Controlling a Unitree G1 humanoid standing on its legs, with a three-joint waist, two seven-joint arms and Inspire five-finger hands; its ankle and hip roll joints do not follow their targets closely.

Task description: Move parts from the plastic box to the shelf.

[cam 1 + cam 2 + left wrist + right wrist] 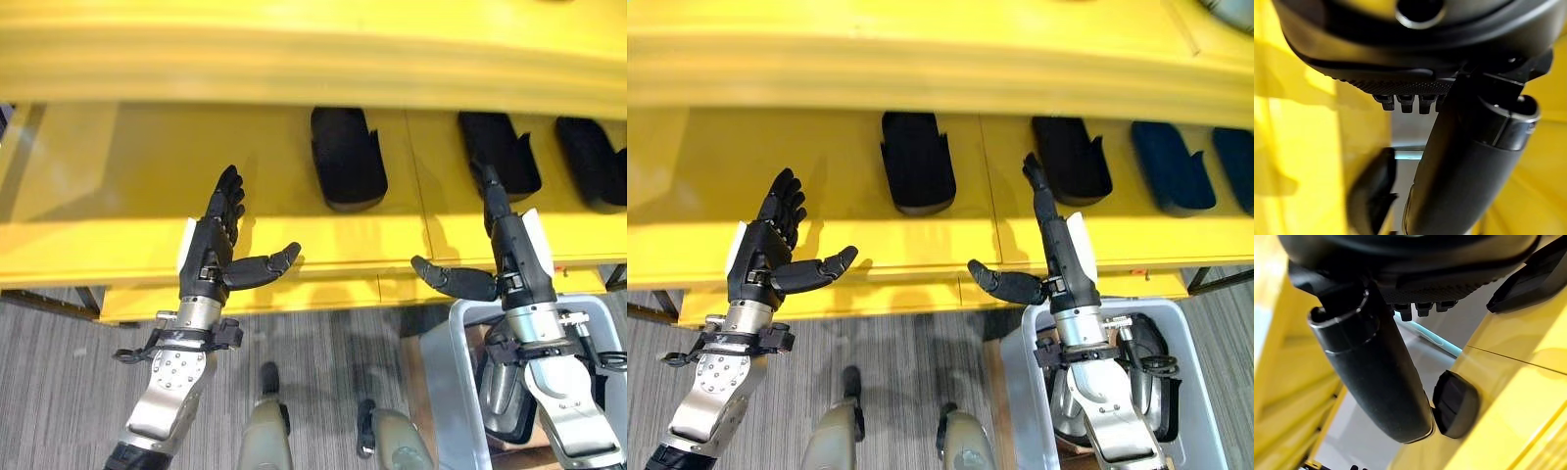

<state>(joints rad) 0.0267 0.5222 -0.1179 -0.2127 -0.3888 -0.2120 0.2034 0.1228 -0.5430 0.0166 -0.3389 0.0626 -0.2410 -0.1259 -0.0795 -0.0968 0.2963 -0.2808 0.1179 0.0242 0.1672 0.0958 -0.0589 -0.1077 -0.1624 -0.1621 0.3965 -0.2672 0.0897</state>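
Status: partly complete. Several black parts already lie on the yellow shelf [127, 245]: one near the middle [347, 157], a second [502, 149] to its right, and a third [591, 157] at the right edge of the left eye view. The right eye view shows a further dark part [1236, 166] beyond that. Judging from this row, a good share of the transfer is done.

Remaining: the grey plastic box [1199, 411] sits on the floor at the robot's lower right, below the shelf front. Dark and silvery items [1146, 377] are visible inside it, largely hidden behind the right forearm, so how many are left cannot be told.

Hands: the left hand [217, 245] is raised in front of the shelf with fingers straight and apart, thumb out to the side, holding nothing. The right hand [507, 250] is likewise open and empty, fingertips reaching toward the second part, thumb spread inward. Contact with that part cannot be confirmed.

Orientation: each shelved part lies flat, long axis running front to back across the shelf, rounded end toward the robot, side by side and apart from each other.
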